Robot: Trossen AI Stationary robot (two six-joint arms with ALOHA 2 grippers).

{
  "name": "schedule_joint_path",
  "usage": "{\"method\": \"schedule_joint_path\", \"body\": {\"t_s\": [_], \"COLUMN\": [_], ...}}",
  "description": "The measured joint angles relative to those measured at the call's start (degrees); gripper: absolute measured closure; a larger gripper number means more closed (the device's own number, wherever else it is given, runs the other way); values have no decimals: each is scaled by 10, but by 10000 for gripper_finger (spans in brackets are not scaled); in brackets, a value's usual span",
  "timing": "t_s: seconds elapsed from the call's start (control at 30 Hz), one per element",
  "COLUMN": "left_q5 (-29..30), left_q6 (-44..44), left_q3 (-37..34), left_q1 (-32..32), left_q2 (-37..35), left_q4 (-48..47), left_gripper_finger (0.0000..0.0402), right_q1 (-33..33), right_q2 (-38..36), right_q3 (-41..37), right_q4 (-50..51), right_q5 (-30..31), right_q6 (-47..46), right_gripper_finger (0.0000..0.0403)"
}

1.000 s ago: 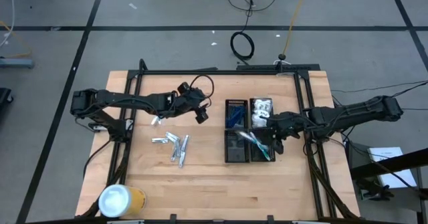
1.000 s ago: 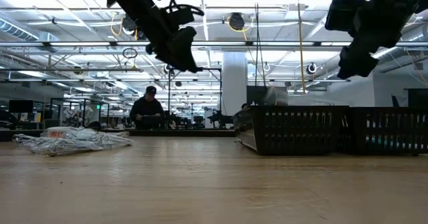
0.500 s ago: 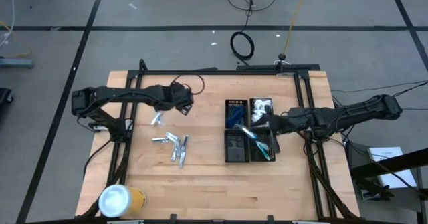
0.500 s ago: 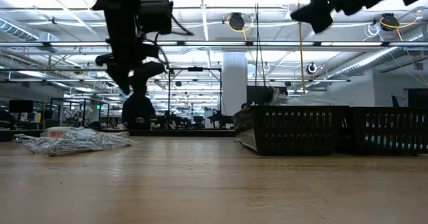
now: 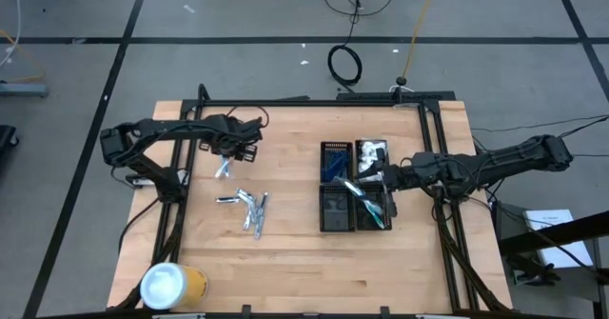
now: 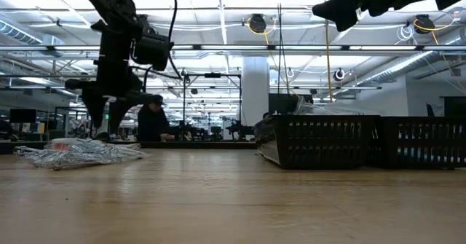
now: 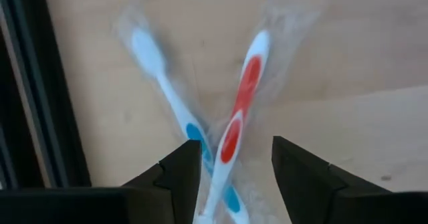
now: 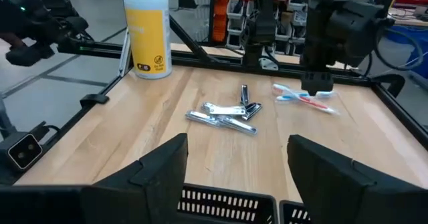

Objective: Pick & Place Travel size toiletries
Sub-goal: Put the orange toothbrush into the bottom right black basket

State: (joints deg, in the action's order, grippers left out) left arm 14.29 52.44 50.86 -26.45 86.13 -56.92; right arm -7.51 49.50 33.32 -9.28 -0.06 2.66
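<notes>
Since the earlier frame the left pincer (image 5: pixel 231 149) has swung back from mid-bench toward the far left and come down over the two crossed toothbrushes (image 7: pixel 221 127). Its fingers (image 7: pixel 182 174) stand partly apart, straddling the handles where they cross and not yet gripping, presumably so one squeeze takes both.

The right pincer (image 5: pixel 381 177) has drawn back over the black trays (image 5: pixel 335 214), spread wide and empty, probably after a drop, while the silvery nail clippers lie mid-bench.
</notes>
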Motion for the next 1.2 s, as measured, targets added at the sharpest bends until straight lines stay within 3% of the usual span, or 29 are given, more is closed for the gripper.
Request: {"method": "schedule_joint_path", "body": {"t_s": [0.17,0.87,1.03,1.2], "left_q5": [-35,-57,-106,-113], "left_q6": [5,2,-15,-22], "left_q3": [-18,-78,-96,-100], "left_q1": [-10,-9,-9,-9], "left_q2": [0,1,1,0], "left_q4": [1,58,100,104], "left_gripper_finger": [231,231,231,233], "right_q1": [0,-1,-1,-1], "right_q2": [0,0,0,0], "right_q3": [0,0,0,0], "right_q4": [1,5,5,4], "right_q5": [-1,-31,-31,-31], "right_q6": [0,-4,-4,-4], "right_gripper_finger": [163,168,170,171]}}
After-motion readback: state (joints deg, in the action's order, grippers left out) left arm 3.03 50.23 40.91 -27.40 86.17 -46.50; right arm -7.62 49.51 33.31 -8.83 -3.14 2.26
